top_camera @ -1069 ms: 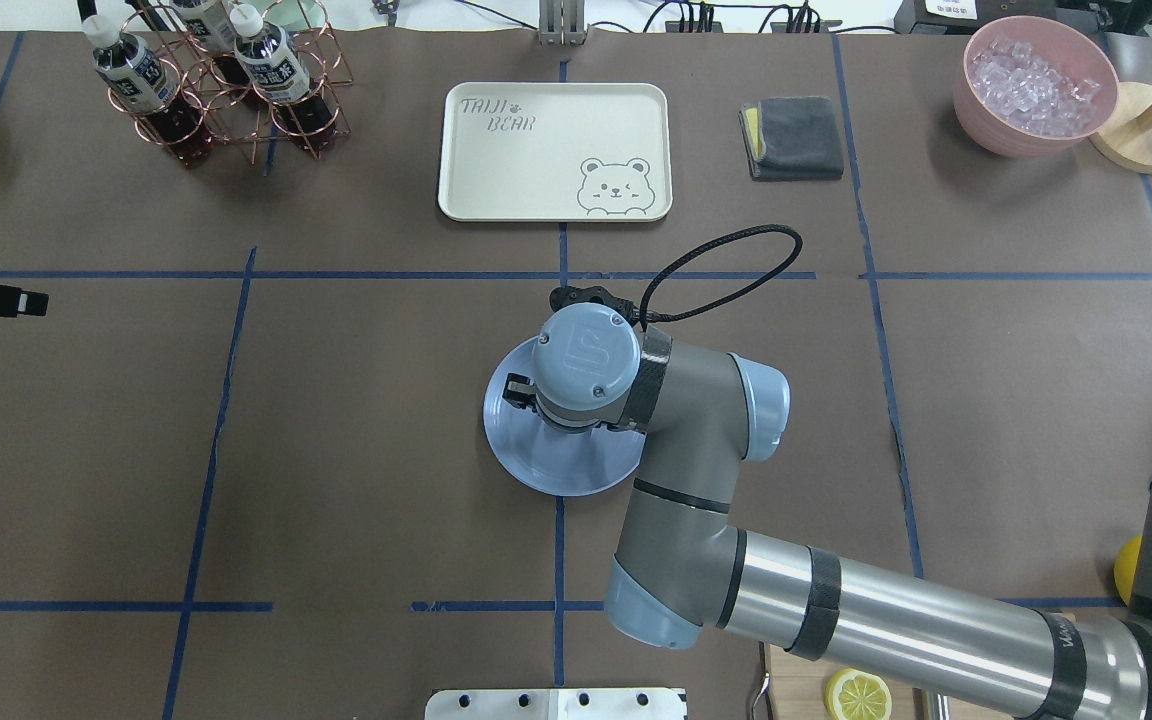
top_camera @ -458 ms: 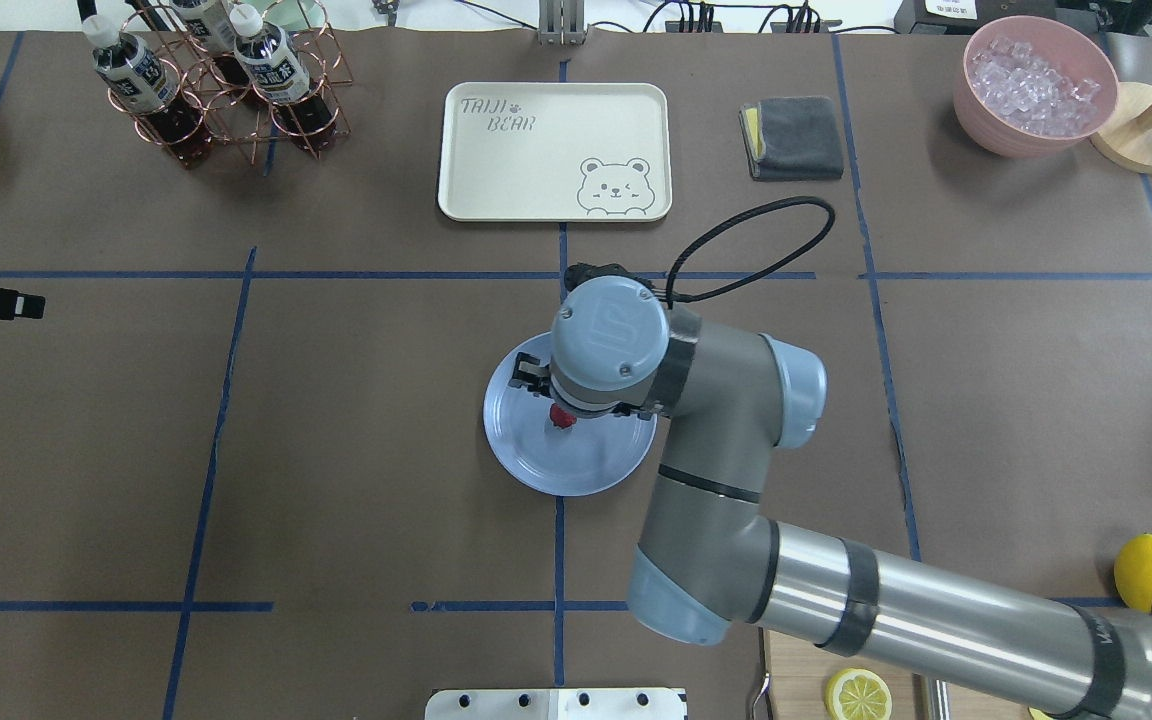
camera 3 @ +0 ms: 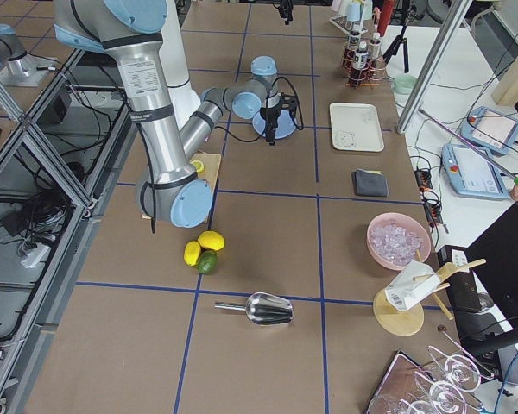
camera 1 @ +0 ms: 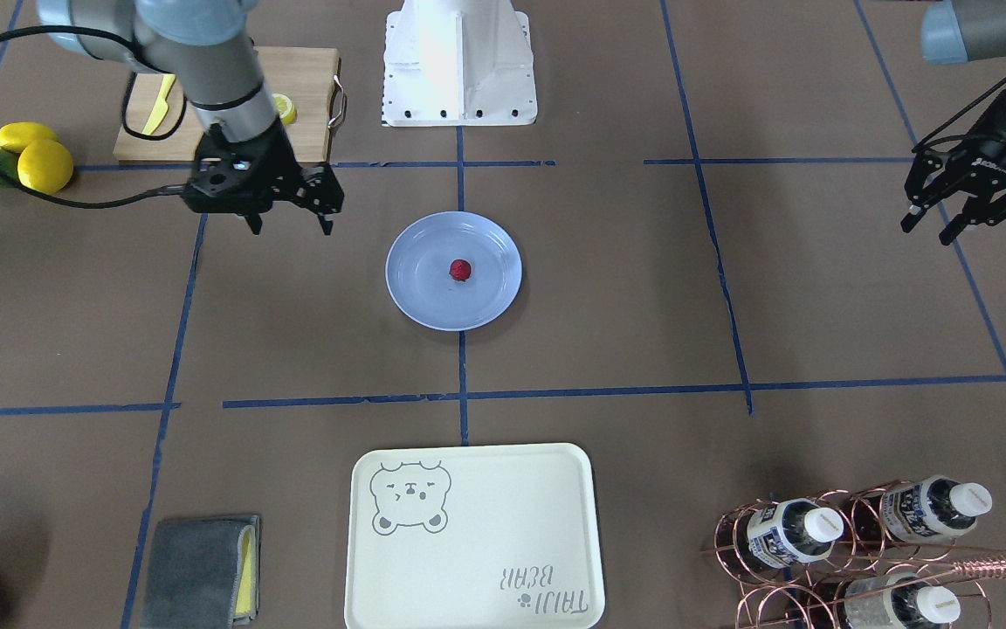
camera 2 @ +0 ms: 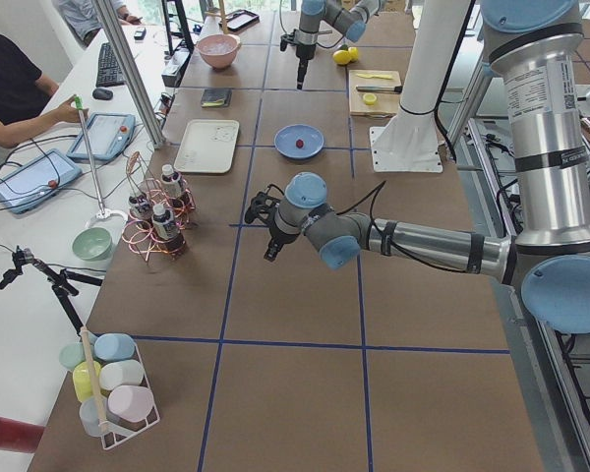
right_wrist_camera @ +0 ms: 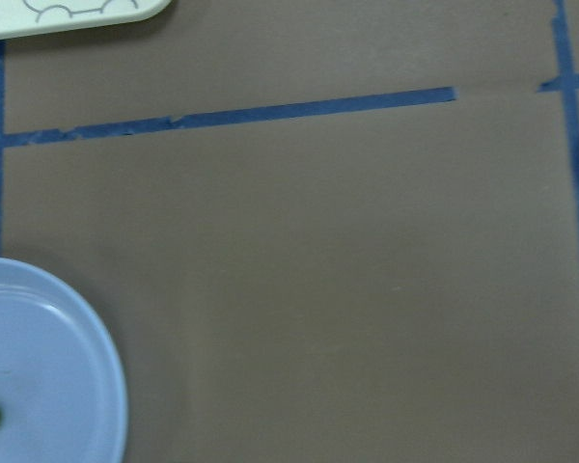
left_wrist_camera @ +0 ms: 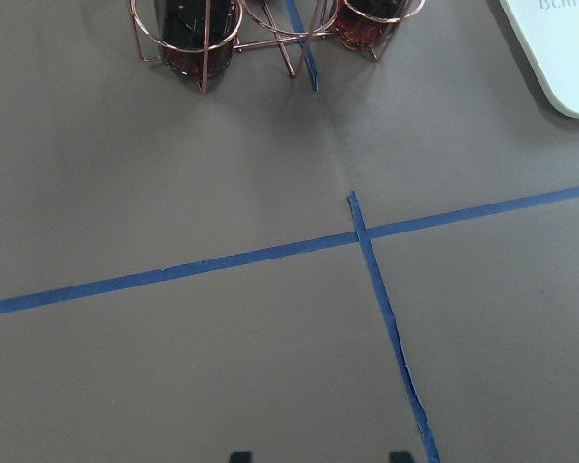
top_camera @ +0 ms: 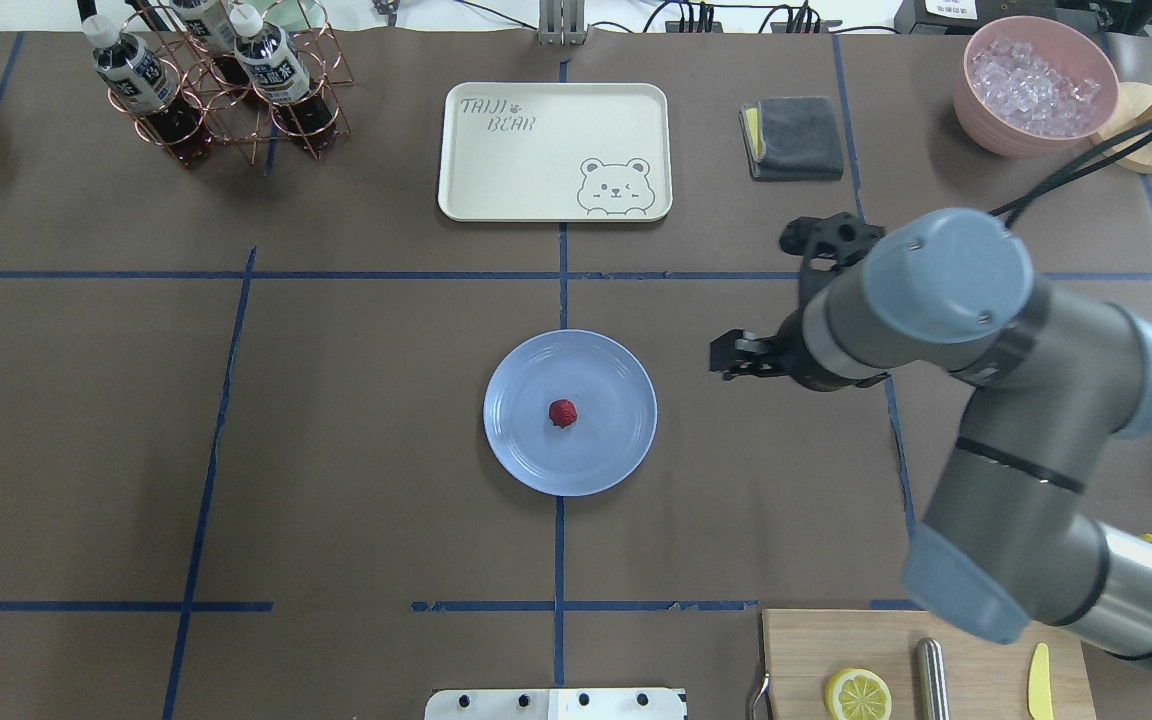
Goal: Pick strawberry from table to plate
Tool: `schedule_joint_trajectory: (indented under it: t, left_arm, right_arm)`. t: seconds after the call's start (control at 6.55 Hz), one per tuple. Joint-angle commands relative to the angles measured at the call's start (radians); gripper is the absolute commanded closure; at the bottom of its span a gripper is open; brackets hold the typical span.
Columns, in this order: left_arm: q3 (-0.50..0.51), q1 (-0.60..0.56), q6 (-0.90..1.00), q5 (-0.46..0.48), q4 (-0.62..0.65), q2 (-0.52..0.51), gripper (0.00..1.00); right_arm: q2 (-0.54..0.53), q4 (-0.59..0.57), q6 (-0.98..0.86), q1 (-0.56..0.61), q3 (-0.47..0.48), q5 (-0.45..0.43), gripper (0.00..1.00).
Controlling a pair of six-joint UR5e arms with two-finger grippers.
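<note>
At the middle of the desk (top_camera: 356, 480), over one of the blue tape lines, the light blue-grey plate (top_camera: 536, 455) lies flat. The strawberry (top_camera: 562, 412) sits in its well, close to the centre (a small dark red lump, touching nothing but the plate).

The right pincer (camera 1: 291, 229) hangs off to the robot's right of the plate, well apart from the rim. Its fingers point down and are spread wide with nothing between them. Its wrist view shows mostly bare brown paper, with the plate's edge and a sliver of the berry in the lower left corner.

The left pincer (camera 1: 926, 231) is far out on the robot's left side, over bare paper, its fingers likewise apart and empty. Its wrist view takes in a tape crossing and the foot of the copper bottle rack (top_camera: 281, 120).

Beyond the plate from the robot lies the cream bear-print tray (top_camera: 554, 150), with a folded grey cloth (top_camera: 794, 137) beside it. A wooden cutting board (top_camera: 976, 660) near the robot's base carries a lemon slice (top_camera: 857, 694).
</note>
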Motion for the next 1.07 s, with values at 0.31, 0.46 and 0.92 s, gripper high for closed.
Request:
schedule_joint_trajectory:
  t: [0.31, 0.46, 0.92]
  left_arm:
    - [0.074, -0.355, 0.534, -0.051, 0.560, -0.159, 0.43]
    - [0.057, -0.391, 0.612, -0.053, 0.782, -0.204, 0.37]
    - [0.104, -0.397, 0.617, -0.130, 0.812, -0.140, 0.00]
  right_arm:
    - [-0.333, 0.003, -0.685, 0.506, -0.018, 0.329, 0.00]
    - [-0.388, 0.013, -0.844, 0.662, -0.040, 0.470, 0.00]
    - [-0.456, 0.021, -1.080, 0.714, -0.159, 0.404, 0.00]
